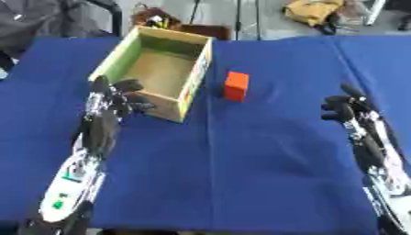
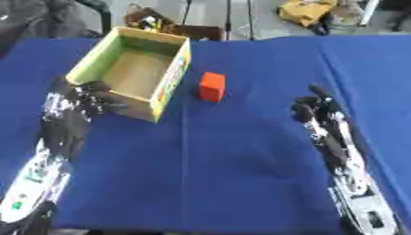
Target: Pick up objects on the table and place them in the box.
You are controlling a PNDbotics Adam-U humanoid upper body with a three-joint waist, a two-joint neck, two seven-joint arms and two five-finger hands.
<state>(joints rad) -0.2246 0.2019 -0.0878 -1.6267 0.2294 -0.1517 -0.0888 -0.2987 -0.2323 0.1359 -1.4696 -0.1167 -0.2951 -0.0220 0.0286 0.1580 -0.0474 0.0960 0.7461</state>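
An orange block [image 1: 236,85] stands upright on the blue table [image 1: 257,160], just right of an open cardboard box [image 1: 157,69]. The box looks empty inside. My left hand [image 1: 115,98] hovers at the box's near left corner, fingers loosely spread and holding nothing. My right hand [image 1: 347,106] is at the right side of the table, well to the right of the block, with relaxed fingers and nothing in it.
Beyond the table's far edge lie dark bags [image 1: 48,18], cables and a yellow object [image 1: 311,10] on the floor. Wide blue cloth stretches between the two arms.
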